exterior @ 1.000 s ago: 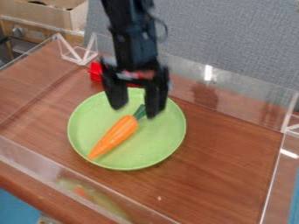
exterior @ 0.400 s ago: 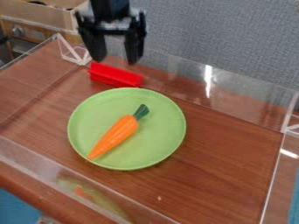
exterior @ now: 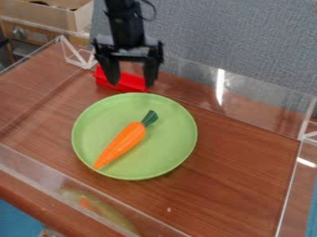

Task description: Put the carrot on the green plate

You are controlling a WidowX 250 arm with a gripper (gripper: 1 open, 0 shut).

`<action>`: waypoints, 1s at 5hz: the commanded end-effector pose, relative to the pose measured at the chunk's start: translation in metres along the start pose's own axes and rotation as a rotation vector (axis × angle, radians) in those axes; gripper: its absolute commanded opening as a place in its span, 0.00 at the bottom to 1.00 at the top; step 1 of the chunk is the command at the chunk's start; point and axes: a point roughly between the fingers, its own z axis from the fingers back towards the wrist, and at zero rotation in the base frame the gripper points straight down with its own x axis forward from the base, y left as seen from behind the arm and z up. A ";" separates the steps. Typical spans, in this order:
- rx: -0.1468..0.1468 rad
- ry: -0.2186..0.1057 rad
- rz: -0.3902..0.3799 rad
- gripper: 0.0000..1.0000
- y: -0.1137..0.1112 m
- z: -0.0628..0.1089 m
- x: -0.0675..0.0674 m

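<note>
The carrot (exterior: 124, 142) lies on the green plate (exterior: 171, 115) at the centre of the frame, its orange body running from lower left to upper right and its dark green stem tip pointing toward the upper right. Judged from this arrangement, the placement is complete. The end effector (exterior: 125, 76) stands in the upper left of the frame, pointing down, its jaws spread wide and holding nothing. It sits directly over the red rectangular block (exterior: 122, 78), which rests on the wooden counter (exterior: 242, 148) just beyond the plate's far rim; whether the fingertips touch the block cannot be told.

Risks from here: a descent or closure at this spot would catch the red block instead of leaving it alone, and dragging it toward the lower right could push it against the plate's rim, shifting the plate or rolling the carrot off. A low sweep back across the plate could likewise knock the carrot out. The transparent wall (exterior: 235, 88) behind the block limits clearance for retreat.
</note>
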 end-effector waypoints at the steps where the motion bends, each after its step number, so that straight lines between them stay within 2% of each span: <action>1: 0.023 -0.053 0.043 1.00 -0.008 0.002 0.014; 4: 0.055 -0.003 -0.054 1.00 0.000 -0.021 0.036; 5: 0.063 0.008 -0.051 0.00 0.007 -0.017 0.041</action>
